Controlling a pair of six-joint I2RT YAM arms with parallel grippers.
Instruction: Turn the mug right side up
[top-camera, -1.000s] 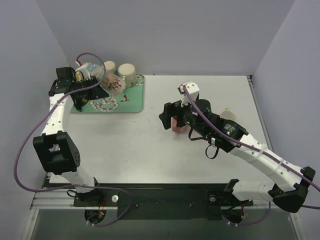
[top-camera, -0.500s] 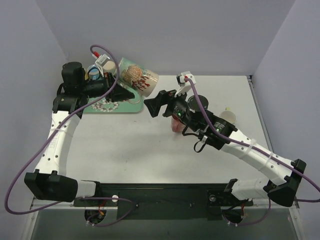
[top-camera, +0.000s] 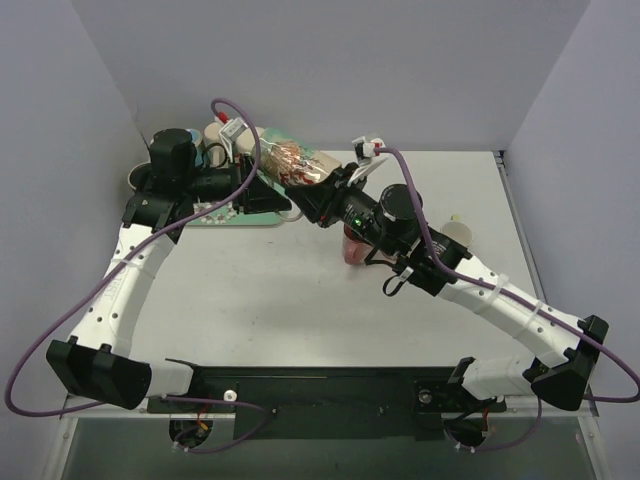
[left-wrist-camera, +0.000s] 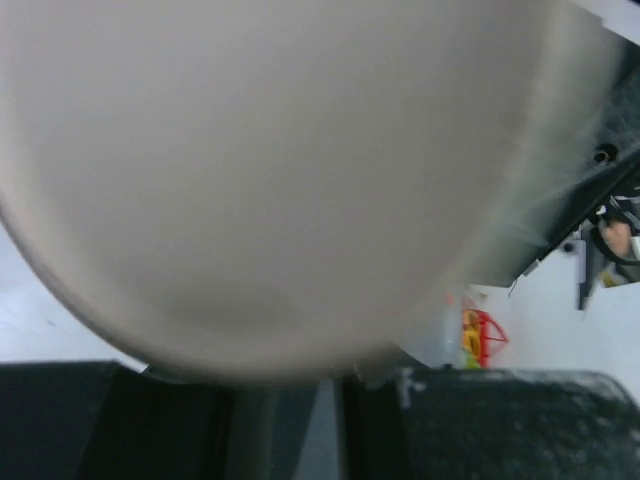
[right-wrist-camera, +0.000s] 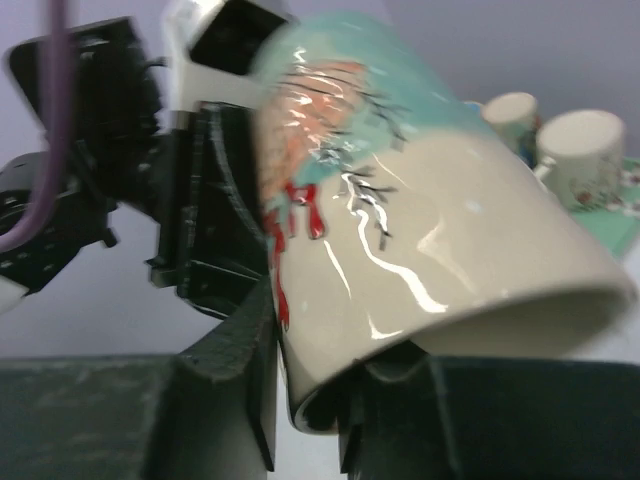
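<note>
Mug (top-camera: 297, 163): one, shell-patterned, on its side in the air at the counter's (top-camera: 300, 300) far edge, left of centre, over the green tray's (top-camera: 225, 215) right edge. Left claw (top-camera: 262, 188): clamped on its handle. Right claw (top-camera: 318, 195): closed over the rim wall. Your risks: the claws pulling against each other, or the rim grip slipping on glaze, dropping it.

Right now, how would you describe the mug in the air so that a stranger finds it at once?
Look at the far left corner of the white table, where a green tray lies. At its right edge, the left hand and right hand hold a mug on its side in the air. Unlike the small cream cups on the tray, it is large, with teal and red-orange drawings.
</note>
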